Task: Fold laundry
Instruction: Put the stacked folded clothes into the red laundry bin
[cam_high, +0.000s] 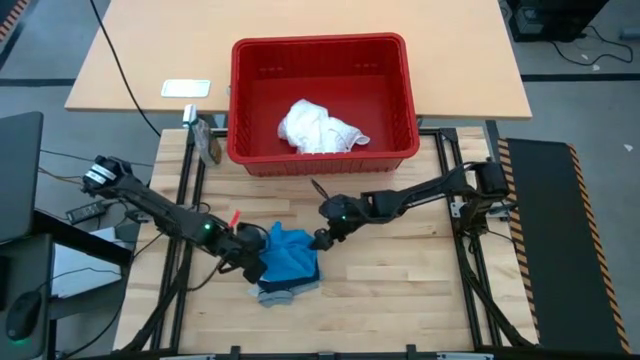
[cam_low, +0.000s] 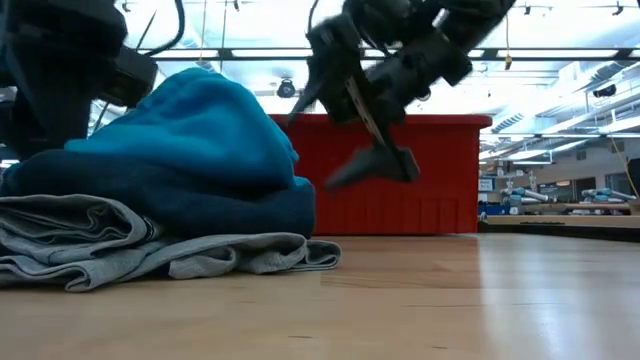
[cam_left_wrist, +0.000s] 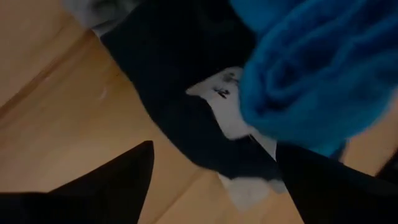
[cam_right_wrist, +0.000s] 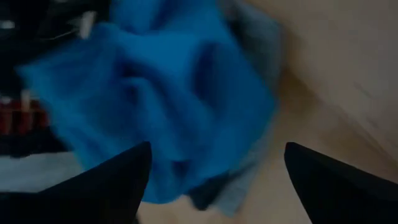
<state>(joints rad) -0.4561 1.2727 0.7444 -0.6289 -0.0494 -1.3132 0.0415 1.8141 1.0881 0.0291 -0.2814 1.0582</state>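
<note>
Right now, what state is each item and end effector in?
Blue garment: bundled, on top of the pile.
Navy garment: folded, under the blue one.
Grey T-shirt: bottom of pile.
White cloth: crumpled in the red basket.
Left end effector: open.
Right end effector: open.

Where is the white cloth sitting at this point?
In the high view the white cloth lies crumpled inside the red basket at the table's far edge, apart from the stacked garments the two grippers flank nearer the front.
</note>
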